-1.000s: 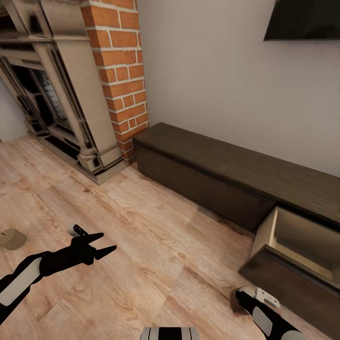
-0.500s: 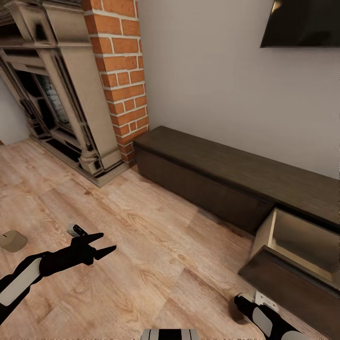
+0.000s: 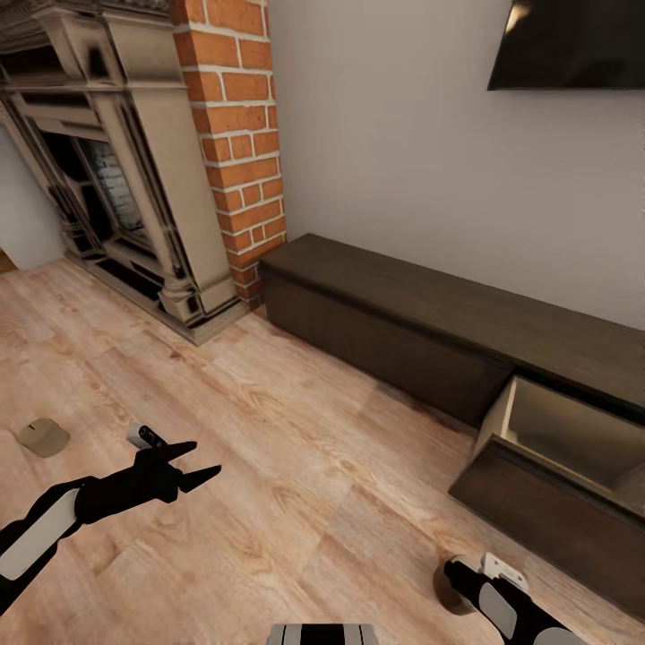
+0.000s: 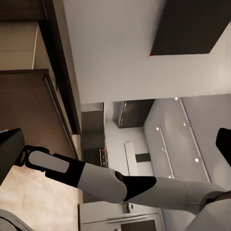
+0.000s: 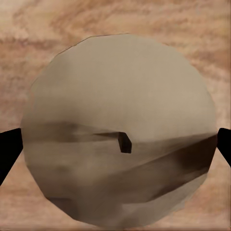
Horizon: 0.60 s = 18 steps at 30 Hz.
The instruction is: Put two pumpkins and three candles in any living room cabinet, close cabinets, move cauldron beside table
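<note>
In the right wrist view a beige-grey candle [image 5: 118, 134] with a tiny wick sits between the two dark fingertips, wooden floor behind it. My right gripper [image 3: 452, 578] hangs low over the floor at the near right, shut on that candle. A second candle [image 3: 43, 437] lies on the floor at the left. My left gripper [image 3: 195, 463] hovers open above the floor to the right of it, holding nothing. The long dark-brown cabinet [image 3: 394, 331] runs along the wall. Its right section [image 3: 564, 439] stands open, pale inside, a drawer pulled out with its front panel [image 3: 537, 524] upright.
A stone fireplace [image 3: 116, 179] and a brick column [image 3: 235, 134] stand at the back left. A dark TV [image 3: 573, 40] hangs on the wall above the cabinet. Wood floor spreads between me and the cabinet.
The whole view has shifted, so the camera has moved: the floor candle and the cabinet sit slightly elsewhere in the picture. Both arms keep their pose, and the right one still holds its candle.
</note>
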Tool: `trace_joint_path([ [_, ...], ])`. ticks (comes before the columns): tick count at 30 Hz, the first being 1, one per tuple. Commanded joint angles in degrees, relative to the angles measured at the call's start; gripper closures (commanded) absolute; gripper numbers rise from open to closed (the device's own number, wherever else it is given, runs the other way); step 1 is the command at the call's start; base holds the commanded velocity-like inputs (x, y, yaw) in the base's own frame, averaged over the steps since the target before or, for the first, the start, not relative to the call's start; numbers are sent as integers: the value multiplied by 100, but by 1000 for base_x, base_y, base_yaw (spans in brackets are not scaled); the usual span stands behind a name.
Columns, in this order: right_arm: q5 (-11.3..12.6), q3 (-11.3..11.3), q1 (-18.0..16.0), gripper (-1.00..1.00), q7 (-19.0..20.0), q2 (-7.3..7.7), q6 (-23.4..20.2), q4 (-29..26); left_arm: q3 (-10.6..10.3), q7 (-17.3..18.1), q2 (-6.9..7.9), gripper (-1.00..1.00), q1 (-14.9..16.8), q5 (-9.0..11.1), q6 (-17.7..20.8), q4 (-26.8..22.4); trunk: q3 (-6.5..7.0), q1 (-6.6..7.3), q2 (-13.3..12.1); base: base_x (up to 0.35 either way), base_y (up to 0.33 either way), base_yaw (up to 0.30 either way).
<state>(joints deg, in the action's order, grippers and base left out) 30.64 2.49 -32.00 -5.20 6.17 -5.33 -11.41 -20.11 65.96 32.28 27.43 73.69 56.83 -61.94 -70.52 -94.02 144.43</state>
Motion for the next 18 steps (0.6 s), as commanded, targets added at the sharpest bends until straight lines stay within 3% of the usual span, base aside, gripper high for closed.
trace_joint_path([
  [1,5,23,1,100,-24,-1,-38,-18,-19,15,6,-100,5,27,30,-5,-4,2,2,-46,3,0],
  [8,3,23,1,100,-17,-1,-34,-19,49,88,55,-100,5,79,30,-2,-4,2,2,-9,1,0],
  [18,3,17,1,100,0,-1,-34,-67,58,110,214,-100,4,106,35,-5,217,28,-12,0,0,0],
])
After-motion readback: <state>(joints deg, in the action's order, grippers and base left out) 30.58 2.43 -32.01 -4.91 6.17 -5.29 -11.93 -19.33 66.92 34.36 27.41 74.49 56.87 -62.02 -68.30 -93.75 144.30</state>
